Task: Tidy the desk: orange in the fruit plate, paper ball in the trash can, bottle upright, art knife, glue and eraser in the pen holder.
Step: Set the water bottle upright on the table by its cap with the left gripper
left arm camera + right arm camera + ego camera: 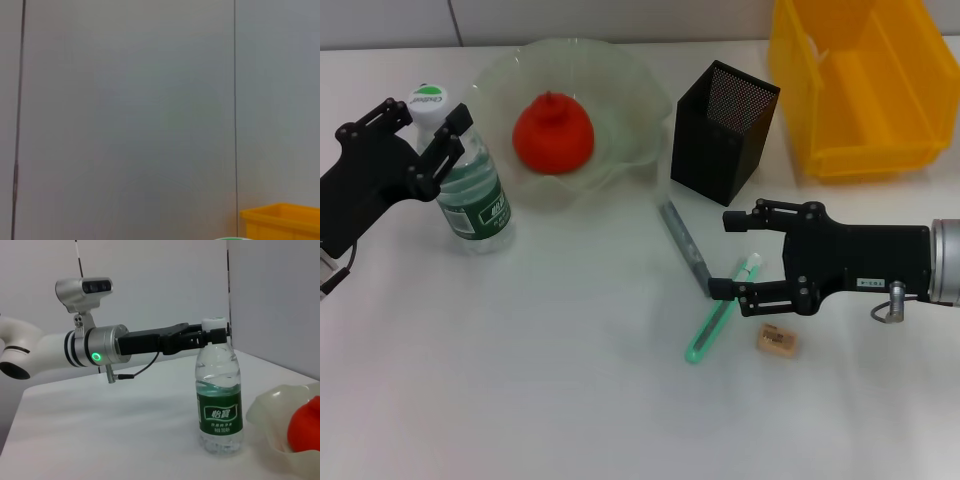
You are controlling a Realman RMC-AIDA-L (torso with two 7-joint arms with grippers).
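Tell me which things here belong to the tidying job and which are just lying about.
Job: orange in fruit plate, bottle upright at left hand, art knife under right hand, eraser, pen holder.
Lying about: grey stick, yellow bin.
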